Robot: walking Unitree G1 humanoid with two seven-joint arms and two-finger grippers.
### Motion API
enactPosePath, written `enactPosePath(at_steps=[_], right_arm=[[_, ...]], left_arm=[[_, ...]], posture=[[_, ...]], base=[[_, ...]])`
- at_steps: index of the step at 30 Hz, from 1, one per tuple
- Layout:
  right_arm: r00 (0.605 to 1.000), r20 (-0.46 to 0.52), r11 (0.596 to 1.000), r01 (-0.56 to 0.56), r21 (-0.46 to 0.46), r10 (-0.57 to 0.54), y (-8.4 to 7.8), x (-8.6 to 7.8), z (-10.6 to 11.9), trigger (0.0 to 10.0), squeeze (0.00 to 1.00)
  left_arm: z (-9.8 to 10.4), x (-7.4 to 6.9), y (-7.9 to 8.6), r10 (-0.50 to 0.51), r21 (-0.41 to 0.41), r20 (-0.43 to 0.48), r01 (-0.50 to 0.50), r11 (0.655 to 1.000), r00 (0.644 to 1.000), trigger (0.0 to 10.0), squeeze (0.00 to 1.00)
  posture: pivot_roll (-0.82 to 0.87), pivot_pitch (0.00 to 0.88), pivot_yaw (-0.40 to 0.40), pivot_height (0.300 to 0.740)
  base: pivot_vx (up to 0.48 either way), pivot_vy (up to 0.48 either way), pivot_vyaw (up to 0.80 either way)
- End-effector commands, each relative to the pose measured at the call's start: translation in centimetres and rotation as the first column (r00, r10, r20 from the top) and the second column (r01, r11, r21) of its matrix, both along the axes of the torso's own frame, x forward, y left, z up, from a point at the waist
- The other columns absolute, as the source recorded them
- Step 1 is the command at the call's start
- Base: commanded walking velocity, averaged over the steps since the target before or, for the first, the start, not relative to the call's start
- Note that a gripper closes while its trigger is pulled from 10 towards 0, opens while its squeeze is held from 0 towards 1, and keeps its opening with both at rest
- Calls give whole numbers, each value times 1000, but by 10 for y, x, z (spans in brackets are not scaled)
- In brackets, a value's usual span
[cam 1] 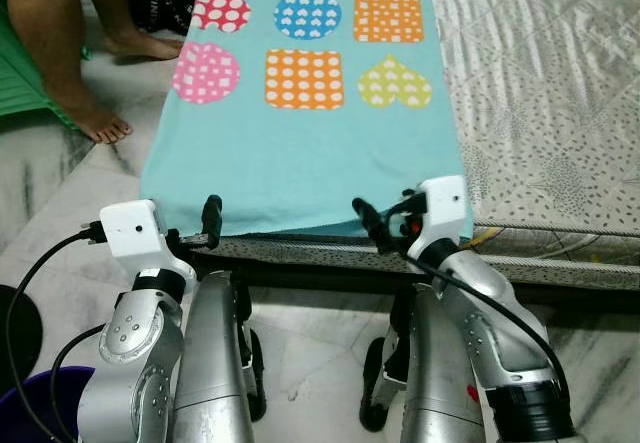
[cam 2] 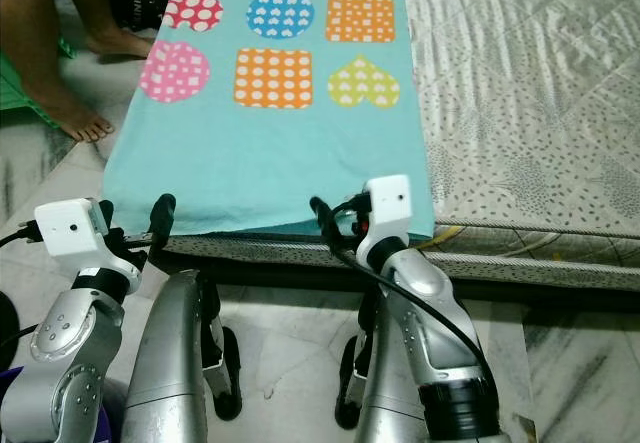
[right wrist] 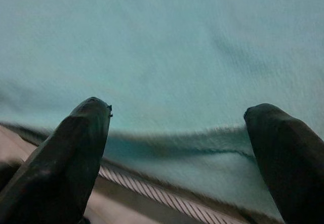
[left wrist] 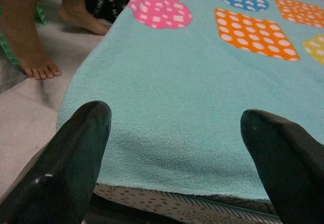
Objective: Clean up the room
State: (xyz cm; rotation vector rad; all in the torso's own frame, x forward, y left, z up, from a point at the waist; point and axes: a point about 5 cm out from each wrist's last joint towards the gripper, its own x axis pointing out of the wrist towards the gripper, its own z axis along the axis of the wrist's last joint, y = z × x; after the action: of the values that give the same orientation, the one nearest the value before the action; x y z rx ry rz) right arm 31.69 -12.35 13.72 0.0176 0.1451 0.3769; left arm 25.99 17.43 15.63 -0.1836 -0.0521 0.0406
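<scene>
A marble floor (cam 1: 320, 363) is running under a low mattress (cam 1: 540, 93) covered in pale quilted fabric, and you are looking down at its near edge. Lying flat along the mattress's left side is a turquoise fleece blanket (cam 1: 300, 153), printed with dotted hearts, squares and circles in pink, orange, blue and yellow; its near hem is hanging just over the mattress edge, right in front of your two arms.

Your left gripper (left wrist: 177, 148) is hovering at the blanket's near left corner with its fingers spread wide, holding nothing; the wrist view is showing the hem lying between the two black fingertips (left wrist: 83, 133). Your right gripper (right wrist: 177, 133) is sitting at the hem toward the blanket's near right corner, its fingers likewise standing well apart and gripping nothing, with the fleece edge and the striped mattress piping just ahead of them. In the head views both silver arms are reaching forward side by side, white wrist housings raised.

A person's bare feet (cam 1: 95, 118) are standing on the floor to the left of the blanket, beside a patch of green plastic (cam 1: 15, 73). A dark round object (cam 1: 15, 328) is showing at the lower left edge, cut off.
</scene>
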Motion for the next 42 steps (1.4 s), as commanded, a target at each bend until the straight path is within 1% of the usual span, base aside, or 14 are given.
enactPosePath(at_steps=[1,7,11,14,18,20,26,30,33,34,36,40,41,42], right_arm=[[999,-39,999,20,-27,-21,-3,-1,-9,10000,1000],[992,-100,990,70,-121,-82,-13,9,-24,10000,1000],[987,-116,983,91,-157,-110,-26,6,-27,10000,1000],[983,-129,978,102,-181,-126,-42,-3,-31,10000,1000],[981,-157,974,80,-212,-114,-65,-24,-38,10000,1000],[978,-194,976,39,-214,-82,-79,-40,-44,10000,1000],[958,-286,972,-81,-220,15,-96,-72,-53,10000,1000],[965,-262,968,-52,-247,-14,-102,-70,-51,10000,1000],[991,-93,975,76,-207,-97,-98,-46,-26,10000,1000],[991,-93,975,76,-207,-97,-98,-46,-26,10000,1000],[991,62,988,127,-82,-122,-83,-30,3,10000,1000],[988,99,992,118,-32,-115,-73,-26,13,10000,957],[991,98,996,87,13,-88,-57,-22,16,10000,910],[994,85,997,73,28,-75,-50,-21,15,10000,894]], left_arm=[[-4,-3,0,4,4,-16,-4,1000,1000,10000,0],[-4,-4,0,10,3,-15,-9,1000,1000,10000,0],[-4,-6,1,16,3,-16,-16,1000,1000,10000,0],[-5,-7,3,21,5,-20,-20,1000,1000,10000,0],[-5,-7,3,20,5,-21,-20,1000,1000,10000,0],[-6,-5,1,11,2,-23,-11,1000,1000,10000,0],[-8,-2,-1,-6,-2,-25,6,1000,1000,10000,0],[-9,-1,-1,-7,-2,-25,7,1000,1000,10000,0],[-10,2,0,-2,-1,-19,2,1000,1000,10000,0],[-10,2,0,-2,-1,-19,2,1000,1000,10000,0],[-9,3,0,1,0,-14,-1,1000,1000,10000,0],[-8,3,1,2,1,-11,-2,1000,1000,10000,0],[-7,4,1,4,1,-6,-4,1000,1000,10000,0],[-7,4,2,4,1,-5,-4,1000,1000,10000,0]], posture=[[135,318,-13,530],[138,320,-21,530],[139,322,-23,530],[137,323,-23,530],[118,325,-24,530],[105,326,-22,530],[86,321,-16,530],[81,309,-16,530],[81,289,-16,530],[81,289,-16,530],[89,275,-16,530],[93,271,-14,530],[96,271,-15,530],[96,272,-16,530]], base=[[0,0,0],[0,0,0],[0,0,0],[0,0,0],[0,0,0],[0,0,0],[0,0,0],[0,0,0],[0,0,0],[0,0,0],[0,0,0],[0,0,0],[0,0,0],[0,0,0]])
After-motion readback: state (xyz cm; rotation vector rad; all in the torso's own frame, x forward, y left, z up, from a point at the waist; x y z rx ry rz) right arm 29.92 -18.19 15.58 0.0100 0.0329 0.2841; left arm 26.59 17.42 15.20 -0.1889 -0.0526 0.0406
